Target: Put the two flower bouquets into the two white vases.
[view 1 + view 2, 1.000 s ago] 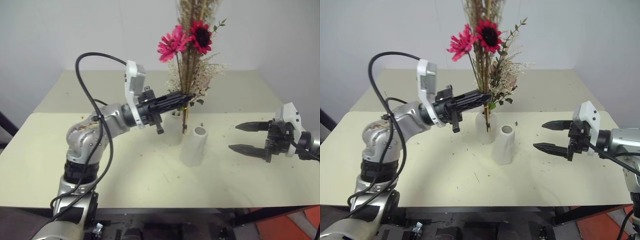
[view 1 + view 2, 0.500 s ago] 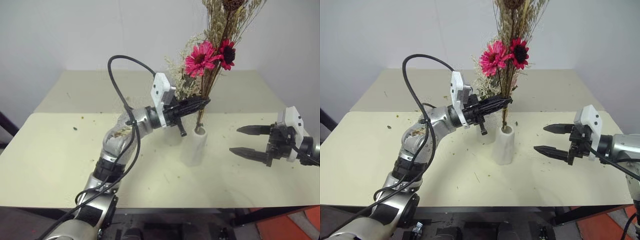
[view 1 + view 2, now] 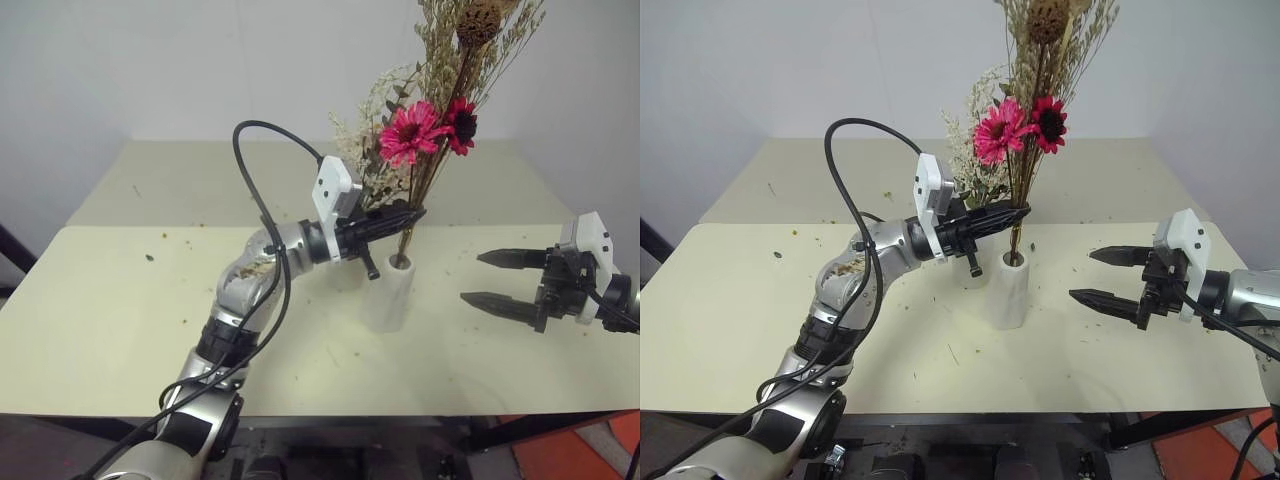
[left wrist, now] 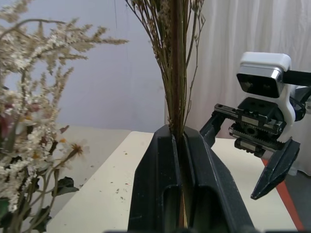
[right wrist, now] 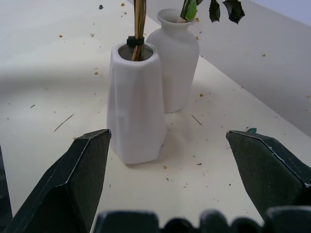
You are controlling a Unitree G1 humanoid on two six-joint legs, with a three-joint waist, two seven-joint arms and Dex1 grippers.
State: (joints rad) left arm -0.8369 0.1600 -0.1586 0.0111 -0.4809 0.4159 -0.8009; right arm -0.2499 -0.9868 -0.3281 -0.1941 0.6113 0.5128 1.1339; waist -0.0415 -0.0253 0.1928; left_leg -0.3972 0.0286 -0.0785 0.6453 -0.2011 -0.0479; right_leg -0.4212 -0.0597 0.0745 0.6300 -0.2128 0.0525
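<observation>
My left gripper (image 3: 408,214) is shut on the thin stems of the tan grass bouquet with pink-red daisies (image 3: 420,130). The bouquet stands upright, and its stem ends (image 5: 140,24) sit inside the mouth of the taller white vase (image 3: 390,295). Just behind it, the squat white vase (image 3: 970,272) holds the cream-white bouquet with green leaves (image 3: 362,140). To the right of the vases, my right gripper (image 3: 1105,275) hovers open above the table, pointing at them with nothing between its fingers. The left wrist view shows the black fingers (image 4: 155,184) pressed together around the stems.
The cream table (image 3: 120,300) is scattered with small bits of dried plant. A second table surface joins it behind. A black cable loops above my left arm (image 3: 260,150). A white wall stands at the back.
My left gripper carried the grass bouquet right and down, from beside the squat vase to the taller vase, where the stem ends now sit. The right gripper stayed put.
</observation>
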